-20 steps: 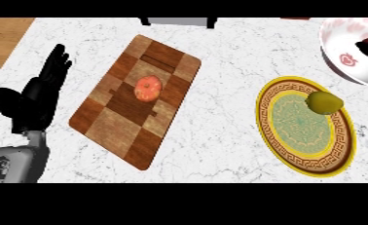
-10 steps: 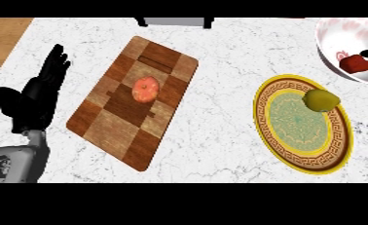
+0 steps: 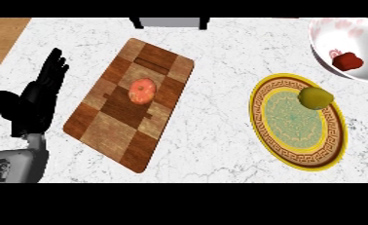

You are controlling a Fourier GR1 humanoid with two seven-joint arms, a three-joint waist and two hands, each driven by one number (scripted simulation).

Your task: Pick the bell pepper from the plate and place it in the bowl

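The left hand shows at the view's left edge, resting above the white marbled desk. Its grey forearm comes in from the lower left corner, and the black fingers are straight and spread, pointing up and slightly right, holding nothing. The right hand does not show.

The yellow-green fruit sits on the upper right part of a round plate, which has a yellow rim, a brown patterned band and a green centre. The plate lies on the right side of the desk, well apart from the left hand. Between hand and plate lies a wooden cutting board, set at an angle, with a round orange-red fruit near its middle (it looks like a tomato or peach, but I cannot tell which).

The bowl is at the upper right, cut off by the view's edge, white with red markings inside. It lies just beyond the plate and holds a small red thing. The pepper is already in the bowl.
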